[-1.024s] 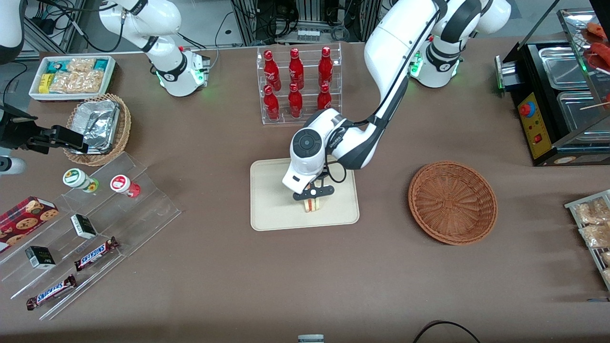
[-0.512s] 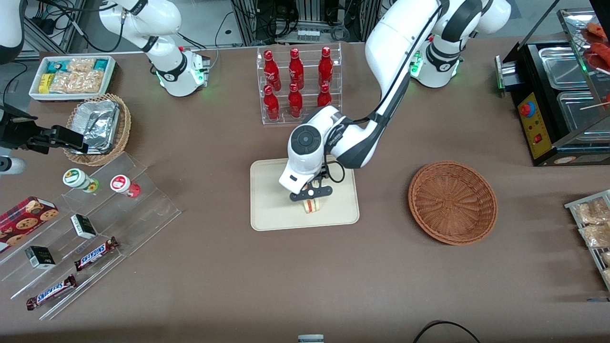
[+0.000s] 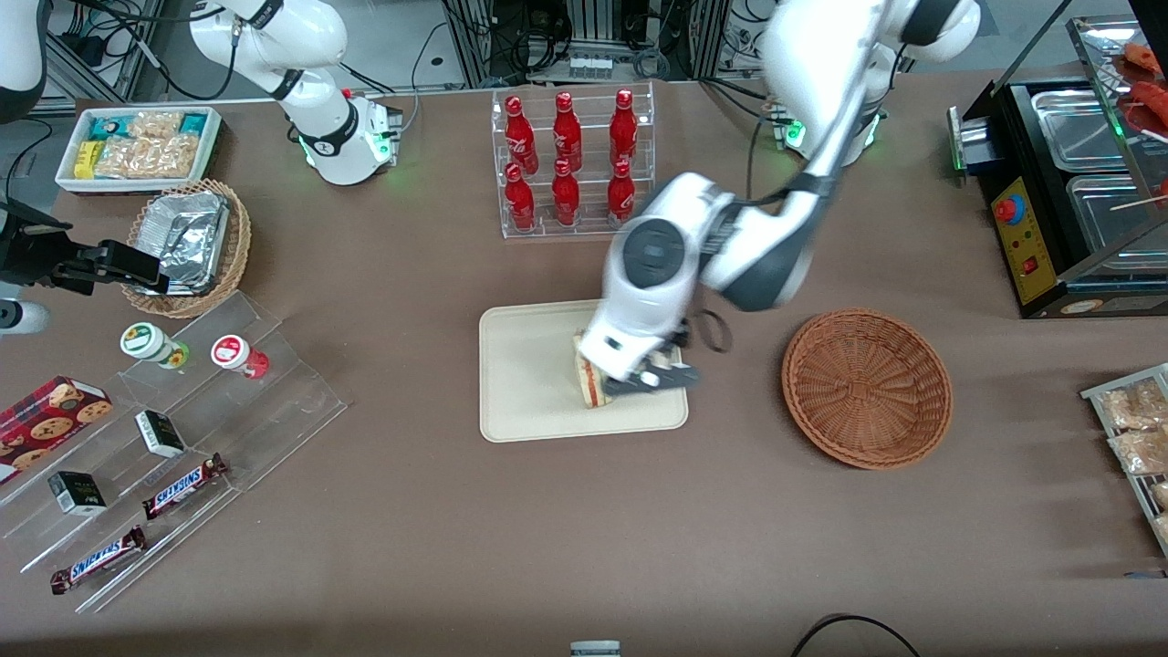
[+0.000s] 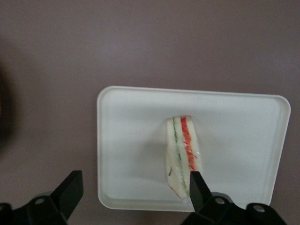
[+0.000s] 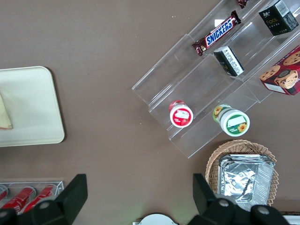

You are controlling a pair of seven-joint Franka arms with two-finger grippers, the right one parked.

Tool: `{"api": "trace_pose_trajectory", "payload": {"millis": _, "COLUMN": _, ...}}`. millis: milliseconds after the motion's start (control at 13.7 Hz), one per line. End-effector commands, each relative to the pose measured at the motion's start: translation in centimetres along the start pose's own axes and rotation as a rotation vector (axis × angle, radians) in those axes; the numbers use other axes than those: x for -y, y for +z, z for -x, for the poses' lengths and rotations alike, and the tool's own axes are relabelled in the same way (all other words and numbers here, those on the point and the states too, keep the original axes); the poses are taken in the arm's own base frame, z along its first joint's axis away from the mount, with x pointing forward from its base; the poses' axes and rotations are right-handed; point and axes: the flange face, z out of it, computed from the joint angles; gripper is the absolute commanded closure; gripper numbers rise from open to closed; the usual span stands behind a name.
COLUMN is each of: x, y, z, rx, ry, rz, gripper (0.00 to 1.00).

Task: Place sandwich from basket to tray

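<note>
Your sandwich (image 4: 182, 157) is now lying loose on the tray (image 4: 126, 140), no longer pinched like a second ago. The gripper (image 4: 133, 190) is lifting clear above it, fingers (image 4: 70, 190) spread wide and holding nothing. The basket (image 3: 867, 388) is sitting empty on the bench (image 3: 584, 529), so you're basically done.

"SNICKERS" on chocolate bars (image 5: 218, 32) (wrappers)
</note>
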Motion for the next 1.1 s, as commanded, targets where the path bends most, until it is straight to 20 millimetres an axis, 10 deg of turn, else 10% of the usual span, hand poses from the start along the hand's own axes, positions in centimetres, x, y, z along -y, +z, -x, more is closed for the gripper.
{"api": "trace_pose_trajectory", "payload": {"millis": 0, "x": 3.7, "y": -1.7, "z": -1.8, "rx": 0.008, "ry": 0.049, "rz": 0.001, "gripper": 0.0}}
{"api": "trace_pose_trajectory", "payload": {"millis": 512, "x": 17.5, "y": -7.3, "z": -6.4, "rx": 0.052, "ry": 0.166, "rz": 0.011, "gripper": 0.0}}
{"api": "trace_pose_trajectory", "payload": {"millis": 1024, "x": 28.0, "y": -12.9, "z": -2.0, "rx": 0.091, "ry": 0.21, "rz": -0.005, "gripper": 0.0}}
